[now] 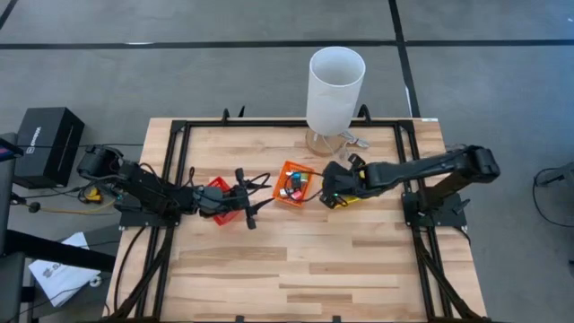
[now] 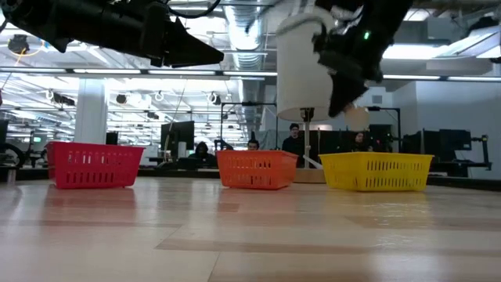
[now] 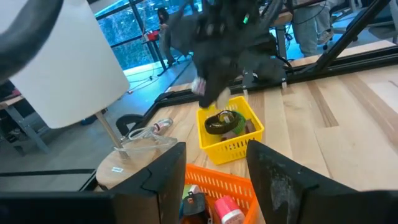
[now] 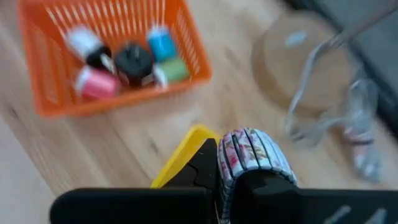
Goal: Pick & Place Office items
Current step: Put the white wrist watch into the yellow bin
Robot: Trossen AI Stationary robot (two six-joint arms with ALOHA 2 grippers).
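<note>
My right gripper (image 4: 227, 180) is pinched on a floral-patterned fabric band; both dark fingers press its sides, and the band is squeezed thin between them. In the high view this gripper (image 1: 334, 190) hangs over the yellow bin (image 1: 352, 197), which it largely covers. In the low view it is raised above the yellow bin (image 2: 376, 171), clear of the rim. The left wrist view shows a dark ring-shaped item (image 3: 219, 122) lying inside the yellow bin (image 3: 230, 146).

My left gripper (image 3: 211, 168) has its fingers spread apart with nothing between them. It sits over the red bin (image 1: 218, 193) in the high view, raised off the table, pointing toward the orange bin (image 1: 294, 182).

The orange bin (image 4: 37, 74) holds several small items, seen from the right wrist: a black round piece (image 4: 133, 62), a blue piece (image 4: 161, 42), a green piece (image 4: 172, 70), a pink piece (image 4: 94, 83) and a white-and-black piece (image 4: 87, 45). They lie close together, several touching.

The three bins stand in a row on the wooden table (image 1: 296, 269): red, orange, yellow. The white lamp (image 1: 335, 88) stands behind the yellow bin, on a round wooden base (image 4: 292, 56). A clear plastic object (image 3: 144, 138) rests against that base; I cannot tell what it is.
</note>
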